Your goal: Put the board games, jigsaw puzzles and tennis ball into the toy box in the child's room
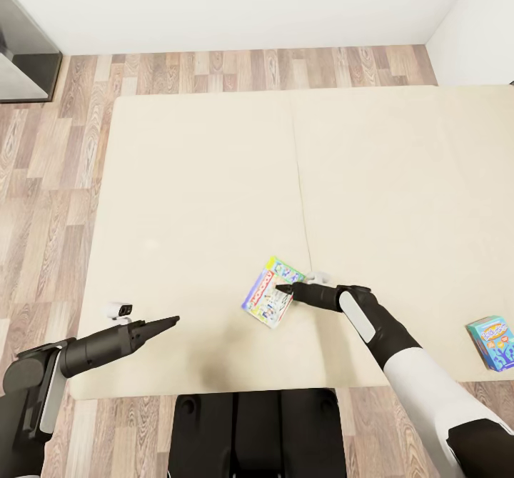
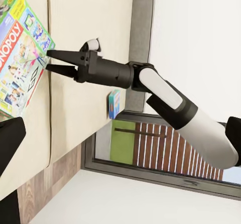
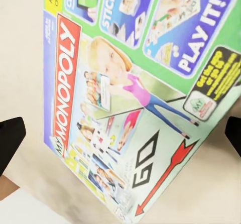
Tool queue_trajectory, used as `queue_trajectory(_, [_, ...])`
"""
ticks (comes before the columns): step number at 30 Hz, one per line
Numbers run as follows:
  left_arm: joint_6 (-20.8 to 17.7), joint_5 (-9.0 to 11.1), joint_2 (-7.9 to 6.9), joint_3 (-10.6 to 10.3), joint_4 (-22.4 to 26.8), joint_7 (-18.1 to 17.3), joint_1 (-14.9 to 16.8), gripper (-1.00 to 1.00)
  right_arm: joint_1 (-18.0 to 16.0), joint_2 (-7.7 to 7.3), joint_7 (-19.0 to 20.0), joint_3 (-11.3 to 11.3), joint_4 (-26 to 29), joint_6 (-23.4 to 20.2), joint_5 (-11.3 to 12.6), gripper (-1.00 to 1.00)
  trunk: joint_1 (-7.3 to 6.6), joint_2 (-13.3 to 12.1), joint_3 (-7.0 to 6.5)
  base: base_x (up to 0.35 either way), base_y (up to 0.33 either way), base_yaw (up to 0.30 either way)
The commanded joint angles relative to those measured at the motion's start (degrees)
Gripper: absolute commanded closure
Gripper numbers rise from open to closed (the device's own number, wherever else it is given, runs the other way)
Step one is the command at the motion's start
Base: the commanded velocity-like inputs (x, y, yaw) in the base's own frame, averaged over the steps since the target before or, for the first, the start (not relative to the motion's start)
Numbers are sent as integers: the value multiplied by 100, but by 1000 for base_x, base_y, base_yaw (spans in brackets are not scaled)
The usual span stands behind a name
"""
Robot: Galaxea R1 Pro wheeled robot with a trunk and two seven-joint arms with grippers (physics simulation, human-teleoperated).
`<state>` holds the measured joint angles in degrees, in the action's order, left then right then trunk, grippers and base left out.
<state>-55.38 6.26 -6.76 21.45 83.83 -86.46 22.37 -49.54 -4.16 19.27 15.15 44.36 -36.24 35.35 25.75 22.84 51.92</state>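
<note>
Bed point(image 1: 214, 178) takes up most of the head view, its beige mattress split by a seam down the middle, wood floor point(image 1: 43, 178) along the left and top. Lower centre, the green-edged Monopoly box point(image 1: 271, 292) lies flat and tilted on the mattress, just left of the seam. Right gripper point(image 1: 284, 290) reaches in from the lower right, and its fingertips sit right at the box's right edge; in the left wrist view the two fingers stand a little apart, tips at the box point(image 2: 20, 58) edge, not clamped on it. Contact or a hair short, I can't tell. The right wrist view looks straight onto the lid point(image 3: 135, 98), dark fingertips at either side of the frame. Left gripper point(image 1: 171, 320) hovers over the mattress at lower left, well apart from the box, holding nothing; its fingers are open, wide apart. Small blue game box point(image 1: 492, 342) stands near the bed's edge, far right.
</note>
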Motion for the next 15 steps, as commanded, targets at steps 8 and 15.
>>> queue_trajectory(8, [-61, -5, -2, 5, 2, -20, 4, -100, -1, -13, 105, 30, 242, -20, 16, -100, 3, 9, 6, 0, 0, 0])
queue_trajectory(15, [-61, -10, -1, -7, 2, -20, 3, -100, -2, -14, 271, 31, 315, -23, 9, -100, 3, 9, 6, 0, 0, 0])
